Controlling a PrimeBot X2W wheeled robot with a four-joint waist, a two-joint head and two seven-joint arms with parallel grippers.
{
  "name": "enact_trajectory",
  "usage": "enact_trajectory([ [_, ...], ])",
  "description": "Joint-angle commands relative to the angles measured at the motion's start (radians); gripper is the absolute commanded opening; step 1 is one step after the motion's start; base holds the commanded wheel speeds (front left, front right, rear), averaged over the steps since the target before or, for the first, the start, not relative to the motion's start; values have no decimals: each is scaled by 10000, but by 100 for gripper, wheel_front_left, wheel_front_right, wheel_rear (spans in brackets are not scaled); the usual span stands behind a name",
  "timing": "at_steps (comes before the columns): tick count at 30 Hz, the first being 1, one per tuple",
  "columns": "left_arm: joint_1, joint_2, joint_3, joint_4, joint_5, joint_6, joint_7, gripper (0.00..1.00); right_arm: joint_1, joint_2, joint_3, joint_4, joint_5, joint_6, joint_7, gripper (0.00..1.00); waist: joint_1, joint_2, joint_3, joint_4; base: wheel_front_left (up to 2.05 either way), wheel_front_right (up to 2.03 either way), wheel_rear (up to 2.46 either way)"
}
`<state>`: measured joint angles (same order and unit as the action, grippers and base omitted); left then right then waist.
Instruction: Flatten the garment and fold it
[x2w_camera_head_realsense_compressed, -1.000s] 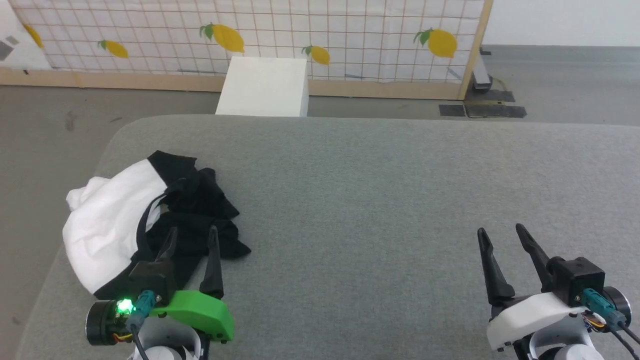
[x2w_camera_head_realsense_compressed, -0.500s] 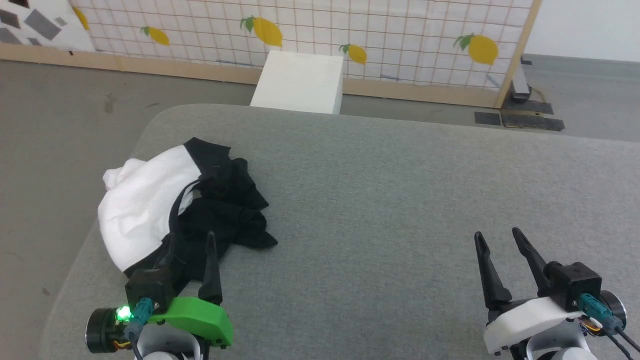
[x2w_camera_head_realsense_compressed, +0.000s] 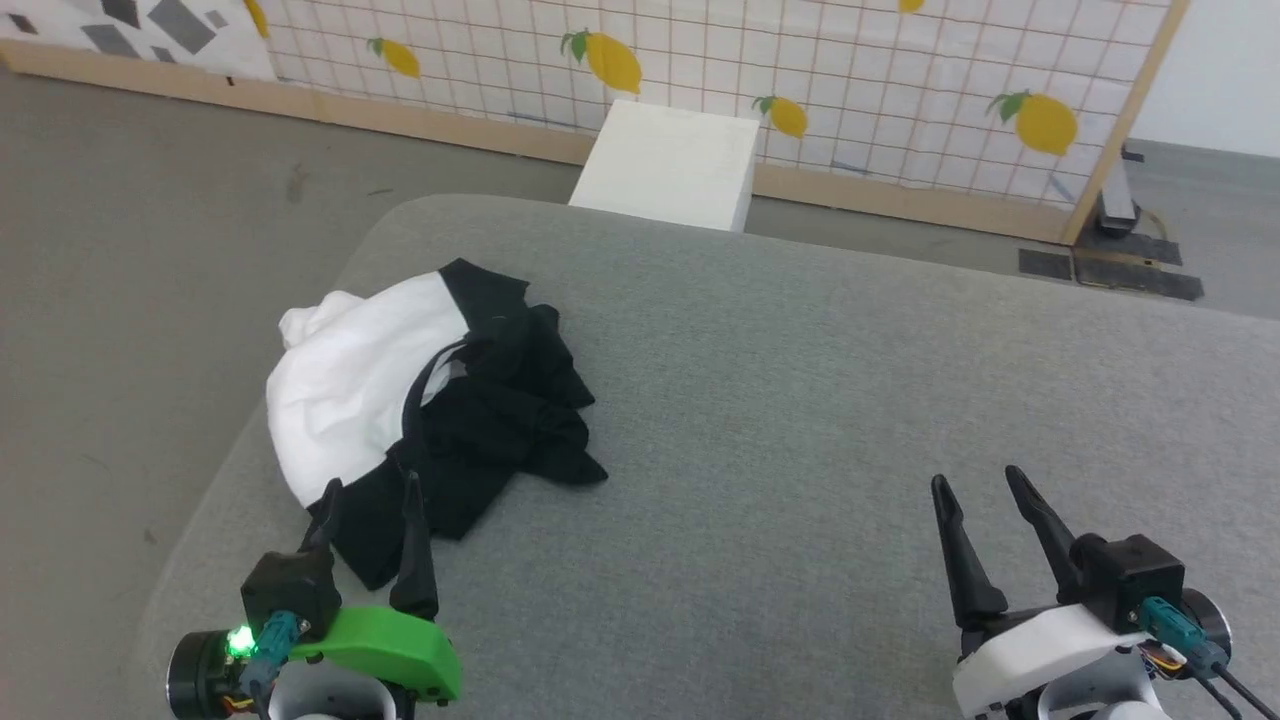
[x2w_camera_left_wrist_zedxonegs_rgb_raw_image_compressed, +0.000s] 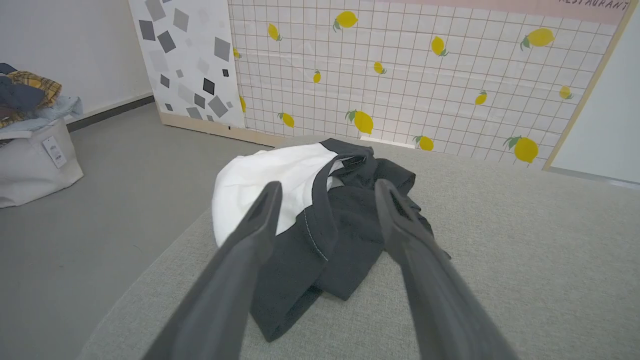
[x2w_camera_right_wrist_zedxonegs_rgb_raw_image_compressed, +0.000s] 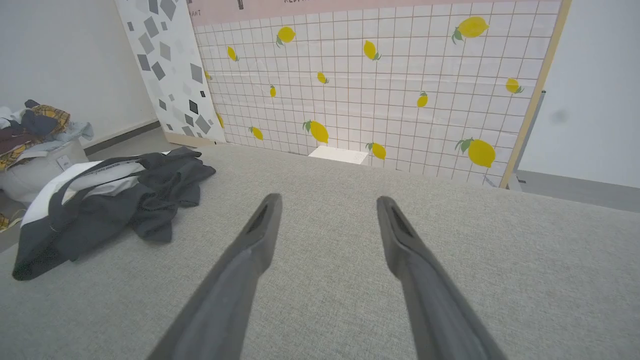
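Note:
The garment (x2w_camera_head_realsense_compressed: 400, 390) lies crumpled in a heap near the left edge of the grey padded table (x2w_camera_head_realsense_compressed: 800, 400), white body toward the edge, black sleeves bunched to the right. In the left wrist view the garment (x2w_camera_left_wrist_zedxonegs_rgb_raw_image_compressed: 300, 200) sits just beyond the fingertips. My left gripper (x2w_camera_head_realsense_compressed: 368, 487) hovers open at the heap's near black edge, holding nothing. My right gripper (x2w_camera_head_realsense_compressed: 978, 477) stands open over bare table at the lower right, far from the cloth. In the right wrist view the garment (x2w_camera_right_wrist_zedxonegs_rgb_raw_image_compressed: 100, 200) lies at the left, and the right gripper (x2w_camera_right_wrist_zedxonegs_rgb_raw_image_compressed: 327, 200) is empty.
A white box (x2w_camera_head_realsense_compressed: 668, 165) stands on the floor behind the table, before a lemon-patterned screen (x2w_camera_head_realsense_compressed: 800, 70). A pale bag of clothes (x2w_camera_left_wrist_zedxonegs_rgb_raw_image_compressed: 30, 145) sits on the floor to the left. The table's left edge (x2w_camera_head_realsense_compressed: 215, 470) runs close beside the garment.
The head camera has turned left, so the whole scene shifts right in view. Both grippers stay open and nothing on the table has moved.

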<state>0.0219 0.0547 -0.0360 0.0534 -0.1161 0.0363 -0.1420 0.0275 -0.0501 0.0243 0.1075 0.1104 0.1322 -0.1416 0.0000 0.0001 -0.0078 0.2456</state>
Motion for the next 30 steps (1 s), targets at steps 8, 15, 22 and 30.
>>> enact_trajectory([
  [8, 261, -29, 29, 72, -277, 101, -260, 100, 151, -1, 42, 195, 166, -10, -259, 100, 0, -1, -2, 501, 0, 0, 0],
  [15, 319, -32, -11, 97, -392, 156, -405, 100, 187, -1, 71, 294, 232, -11, -405, 100, 0, -1, 21, 804, 0, 0, 0],
  [22, 382, -34, -59, 160, -500, 202, -551, 100, 194, -1, 129, 395, 325, -11, -551, 100, 0, -1, 13, 1059, 0, 0, 0],
  [30, 391, -37, -130, 250, -610, 215, -715, 100, 228, -1, 167, 526, 431, -12, -716, 100, 0, -1, 24, 1344, 0, 0, 0],
])
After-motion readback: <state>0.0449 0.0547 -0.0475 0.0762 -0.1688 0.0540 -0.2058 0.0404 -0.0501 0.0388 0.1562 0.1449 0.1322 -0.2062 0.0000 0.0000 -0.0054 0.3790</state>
